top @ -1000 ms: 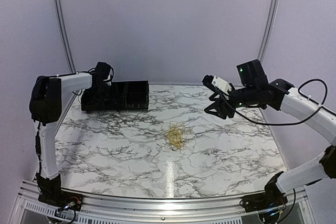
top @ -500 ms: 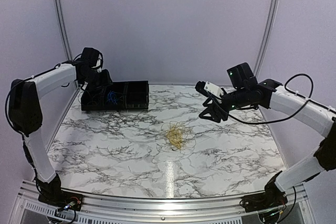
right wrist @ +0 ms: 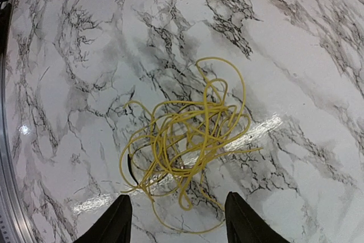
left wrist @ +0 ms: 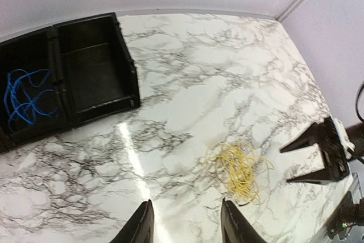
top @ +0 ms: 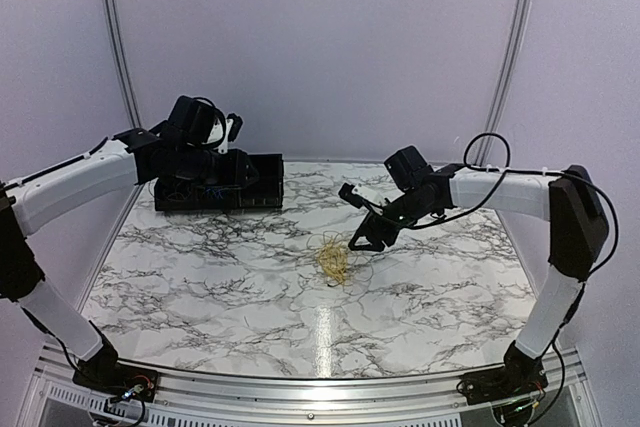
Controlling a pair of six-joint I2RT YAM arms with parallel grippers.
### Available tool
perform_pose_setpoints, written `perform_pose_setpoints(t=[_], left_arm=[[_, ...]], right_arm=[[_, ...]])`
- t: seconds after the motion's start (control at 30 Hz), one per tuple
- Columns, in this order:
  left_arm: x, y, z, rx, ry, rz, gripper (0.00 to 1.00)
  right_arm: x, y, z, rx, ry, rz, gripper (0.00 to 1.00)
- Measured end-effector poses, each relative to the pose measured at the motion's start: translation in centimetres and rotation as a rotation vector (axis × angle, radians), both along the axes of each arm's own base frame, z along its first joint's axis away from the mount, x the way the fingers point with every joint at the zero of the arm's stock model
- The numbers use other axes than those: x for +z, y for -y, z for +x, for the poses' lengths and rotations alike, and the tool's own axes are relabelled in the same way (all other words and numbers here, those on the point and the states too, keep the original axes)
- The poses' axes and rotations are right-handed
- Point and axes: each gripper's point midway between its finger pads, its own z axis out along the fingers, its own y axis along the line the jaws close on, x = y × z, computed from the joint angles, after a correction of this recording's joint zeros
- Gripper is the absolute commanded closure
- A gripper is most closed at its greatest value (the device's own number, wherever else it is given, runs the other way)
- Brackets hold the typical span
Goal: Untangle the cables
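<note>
Desk (top: 200, 277) is carrying the yellow cables (top: 334, 260), knotted, at centre; blue cable (left wrist: 25, 95) is lying in the bin (left wrist: 128, 72) at 10 o'clock. Right tool (top: 362, 245) is hovering spread at their 2 o'clock; left tool (left wrist: 186, 203) spread, empty. Risk: grabbing several strands, tightening the knot.

From my station I log both arms as one build. The left arm (top: 70, 179) and right arm (top: 505, 190) have glossy white tubular links joined by bulky black joint housings, and each ends in a black, boxy wrist block. The left gripper (left wrist: 187, 226) has two matte black fingers (left wrist: 142, 225) that taper to blunt tips. The right gripper (right wrist: 177, 220) matches it. A thin black cord (top: 487, 144) loops off the right arm's forward link. The left base (top: 100, 367) and right base (top: 495, 384) are black, with small coloured leads beside them.
</note>
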Motion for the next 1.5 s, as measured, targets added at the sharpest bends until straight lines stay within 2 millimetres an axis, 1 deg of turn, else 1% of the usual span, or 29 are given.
perform_pose_setpoints(t=[0.07,0.13,0.2,0.27,0.3,0.33,0.37,0.43,0.53,0.63,0.77,0.87,1.0,1.07,1.13,1.2,1.23,1.27,1.3,1.33,1.4,1.43,1.47,1.5], left_arm=[[-0.1,1.3,-1.1,-0.038,0.005,-0.01,0.53],[-0.6,2.3,-2.0,-0.065,0.003,-0.015,0.52],[-1.2,2.9,-2.5,-0.079,-0.002,-0.018,0.51],[-1.8,3.5,-3.0,-0.095,-0.007,-0.028,0.5],[-2.0,3.9,-3.2,-0.101,-0.003,-0.035,0.5],[-2.2,4.2,-3.3,-0.11,0.003,-0.043,0.5],[-2.5,4.6,-3.4,-0.116,0.011,-0.052,0.5],[-2.9,5.4,-3.6,-0.129,0.039,-0.075,0.48],[-3.9,7.2,-3.8,-0.152,0.107,-0.123,0.46],[-6.3,9.7,-4.1,-0.183,0.129,-0.155,0.46],[-9.9,13.4,-3.5,-0.221,0.127,-0.165,0.45],[-11.6,15.4,-2.6,-0.209,0.121,-0.184,0.46],[-12.9,17.5,-0.4,-0.128,0.113,-0.254,0.49],[-14.0,18.1,0.5,-0.094,0.099,-0.278,0.53],[-15.6,18.8,1.3,-0.065,0.079,-0.294,0.56],[-17.3,19.2,1.7,-0.044,0.056,-0.296,0.58],[-18.0,19.3,1.8,-0.038,0.046,-0.298,0.59],[-18.6,19.5,1.8,-0.033,0.036,-0.299,0.6],[-19.0,19.7,1.8,-0.025,0.025,-0.308,0.6],[-19.4,19.8,1.7,-0.019,0.016,-0.317,0.61],[-19.9,19.9,1.5,-0.008,-0.003,-0.325,0.61],[-20.1,19.9,1.5,-0.003,-0.009,-0.328,0.62],[-20.2,19.9,1.5,-0.002,-0.013,-0.329,0.62],[-20.3,19.9,1.5,0.001,-0.017,-0.332,0.62]], right_arm=[[-0.3,-0.8,1.1,-0.007,0.008,0.003,0.46],[-0.7,-1.5,2.1,-0.012,0.014,0.007,0.54],[-1.3,-1.9,2.6,-0.009,0.012,0.005,0.66],[-2.1,-2.3,2.7,-0.005,0.001,-0.005,0.84],[-2.5,-2.5,2.7,-0.002,-0.005,-0.01,0.91],[-2.8,-2.6,2.6,0.003,-0.008,-0.013,0.97],[-3.0,-2.6,2.5,-0.002,-0.021,-0.016,1.0],[-2.8,-2.8,2.3,-0.005,-0.025,-0.014,1.0],[-1.5,-3.1,2.6,-0.02,-0.017,0.005,1.0],[0.7,-3.3,2.7,-0.034,0.0,0.043,1.0],[3.2,-3.5,2.4,-0.041,0.014,0.092,1.0],[3.9,-3.8,2.0,-0.039,0.01,0.109,1.0],[4.4,-4.2,1.3,-0.03,-0.023,0.131,1.0],[5.6,-4.5,1.1,-0.032,-0.051,0.156,1.0],[7.7,-5.1,1.2,-0.031,-0.066,0.2,1.0],[11.5,-5.9,1.5,-0.023,-0.056,0.268,1.0],[13.8,-6.4,1.6,-0.013,-0.04,0.308,1.0],[16.6,-6.7,1.8,-0.001,-0.013,0.35,1.0],[19.0,-7.0,1.9,0.008,0.017,0.383,1.0],[22.2,-7.1,2.1,0.017,0.061,0.423,1.0],[29.6,-7.1,2.4,0.039,0.2,0.527,1.0],[32.6,-6.9,2.1,0.049,0.26,0.569,1.0],[36.3,-6.4,1.6,0.059,0.339,0.621,1.0],[39.2,-5.9,1.0,0.068,0.406,0.664,1.0]])
